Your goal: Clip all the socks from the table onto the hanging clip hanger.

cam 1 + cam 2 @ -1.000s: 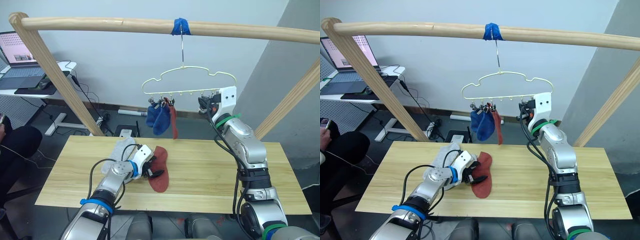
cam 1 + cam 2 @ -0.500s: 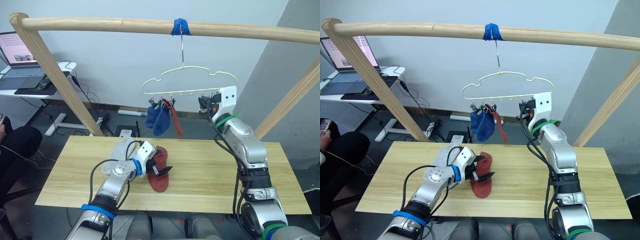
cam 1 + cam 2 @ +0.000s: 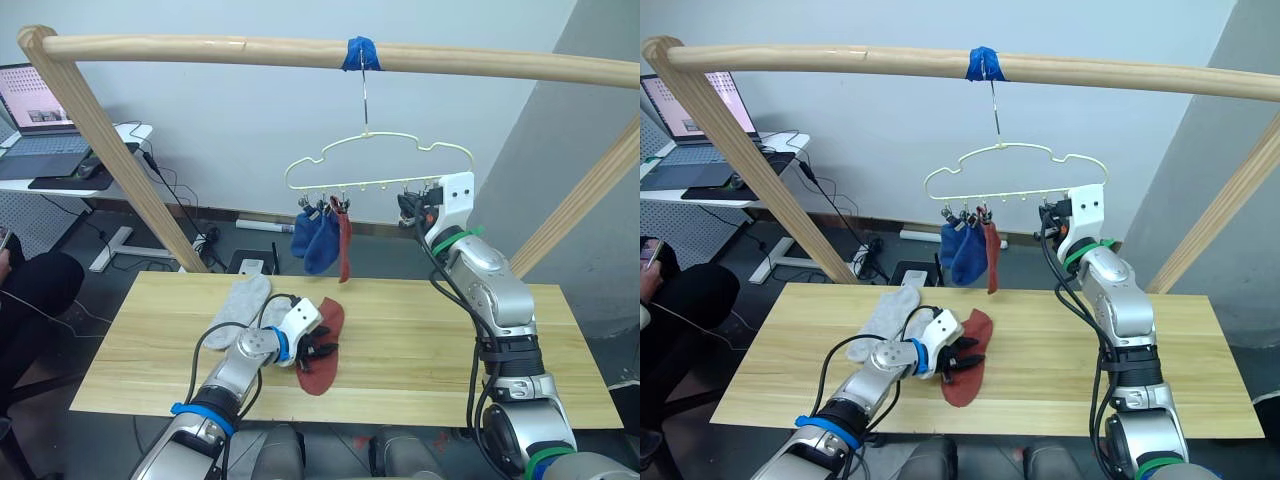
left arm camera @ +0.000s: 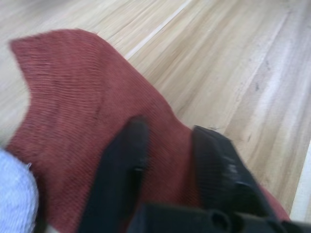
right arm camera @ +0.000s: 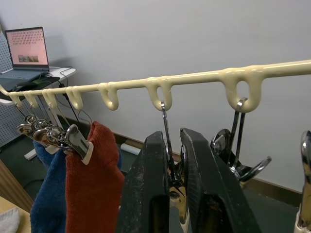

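Note:
A rust red sock (image 3: 318, 378) lies on the table (image 3: 430, 345), and my left gripper (image 3: 321, 349) is closing on its upper part. In the left wrist view both black fingers (image 4: 121, 160) press into the red knit (image 4: 63, 97), with a fold of it between them. Two light grey socks (image 3: 245, 297) lie flat just left of it. The cream clip hanger (image 3: 370, 160) hangs from the pole and carries two blue socks (image 3: 318, 242) and one red sock (image 3: 344, 245). My right gripper (image 5: 171, 138) is shut on a metal clip (image 5: 167, 160) at the hanger's right end.
The hanger's hook sits at blue tape (image 3: 360, 52) on a round wooden pole, which slanted poles (image 3: 120, 170) carry at both sides. A desk with a laptop (image 3: 35, 100) stands at the back left, and a person's leg (image 3: 30, 290) is beside the table's left end.
My left gripper's fingers are closing on the red sock on the table, and the hand has slid a little right. The hanging red sock has swung back to straight. The right arm has not moved.

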